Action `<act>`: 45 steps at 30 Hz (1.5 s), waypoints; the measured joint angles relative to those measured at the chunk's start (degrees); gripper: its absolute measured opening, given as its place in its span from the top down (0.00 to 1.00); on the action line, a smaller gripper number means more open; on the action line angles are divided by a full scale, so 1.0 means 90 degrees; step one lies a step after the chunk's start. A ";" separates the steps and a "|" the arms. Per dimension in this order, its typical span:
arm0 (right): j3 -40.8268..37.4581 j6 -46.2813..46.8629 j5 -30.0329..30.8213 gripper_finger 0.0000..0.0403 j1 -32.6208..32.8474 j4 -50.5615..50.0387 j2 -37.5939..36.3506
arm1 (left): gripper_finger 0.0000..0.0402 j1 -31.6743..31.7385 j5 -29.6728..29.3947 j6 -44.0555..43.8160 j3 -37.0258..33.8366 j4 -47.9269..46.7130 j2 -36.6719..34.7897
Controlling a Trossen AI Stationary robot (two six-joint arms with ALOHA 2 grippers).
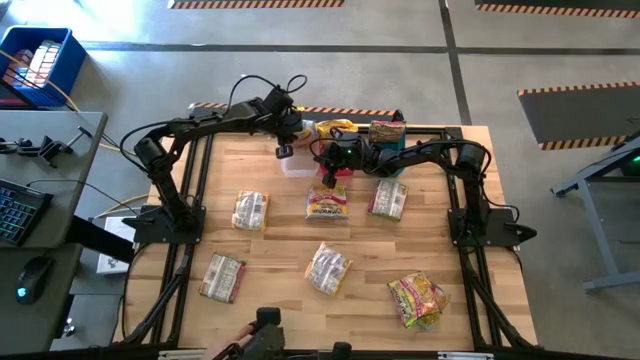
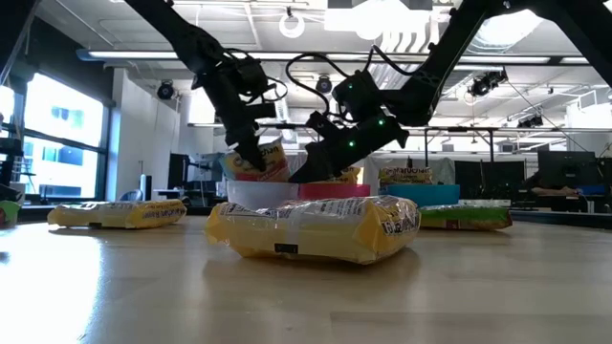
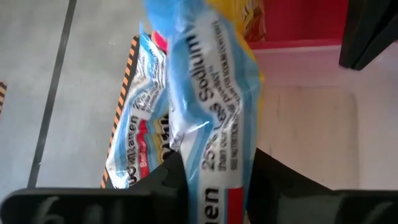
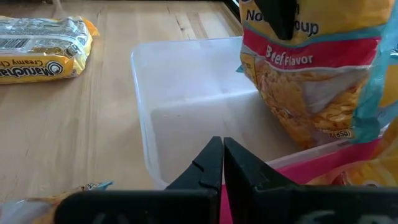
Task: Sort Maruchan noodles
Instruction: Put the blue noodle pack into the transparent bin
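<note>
Daylight is flooding the high view pretty evenly — the wooden table (image 1: 330,240) is looking bright, with only soft, short shadows sitting under the arms. In the low view the tall windows (image 2: 57,134) at the left are blowing out white and the ceiling lights (image 2: 402,24) are glaring, so the arms are reading as dark silhouettes. The nearest packet (image 2: 316,227) is staying fairly sharp while the room behind is going hazy. Up close, the left wrist view's packet (image 3: 205,106) is looking soft and smeared — the plastic is catching pale sheen.
</note>
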 joint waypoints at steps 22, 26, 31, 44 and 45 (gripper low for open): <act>-0.0004 -0.0053 -0.0069 1.00 0.0002 0.0000 0.0000 | 0.89 -0.0118 0.0110 -0.0197 0.0320 -0.0135 0.0083; -0.0005 -0.0054 -0.0085 1.00 0.0002 0.0000 0.0000 | 0.94 -0.0084 0.0070 -0.0046 0.0452 -0.0503 0.0061; -0.0004 -0.0110 -0.0089 1.00 0.0002 0.0000 0.0000 | 0.94 -0.0078 -0.0105 0.0210 0.0717 -0.1176 0.0058; -0.0005 -0.0120 -0.0090 1.00 0.0002 0.0004 0.0000 | 0.94 -0.0085 -0.0331 0.0436 0.0787 -0.1584 0.0049; -0.0005 -0.0120 -0.0089 1.00 0.0002 0.0005 0.0000 | 0.94 -0.0085 -0.0340 0.0467 0.0787 -0.1627 0.0049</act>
